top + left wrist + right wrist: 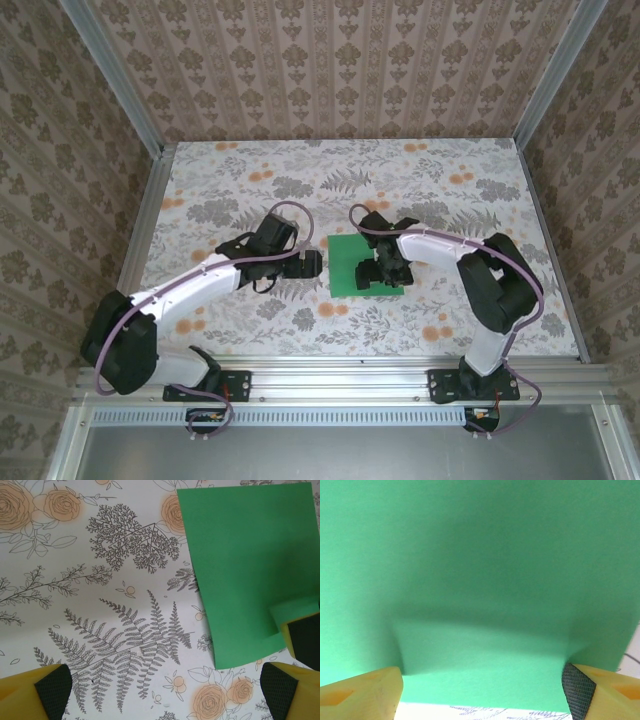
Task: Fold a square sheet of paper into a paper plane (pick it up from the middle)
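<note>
**Status.** The square sheet of paper lies flat on the table near its centre, not yet folded. In the top view the right gripper is down on the sheet's 3 o'clock half. The left gripper sits just beside the sheet's 9 o'clock edge, apart from it.

**Right gripper.** In the right wrist view the right gripper has its jaws wide apart, w/ the pads down on the sheet. Flat paper spans the gap between them. The paper is not yet clamped.

**Left gripper.** In the left wrist view the left gripper has its jaws fully apart over bare table, w/ nothing between them. The sheet lies at 1 o'clock in that view.

**Handling (judgement).**
- The paper is probably very light and thin, w/ no stiffness.
- It would slide on the smooth table if pushed sideways.
- It creases permanently, so any stray pinch mark stays in the finished plane.
- Take hold at the middle of the sheet, per the task.
- Close slowly so a ridge rises between the pads rather than flattening or skewing.
- Edges and corners would flop if lifted alone.
</note>
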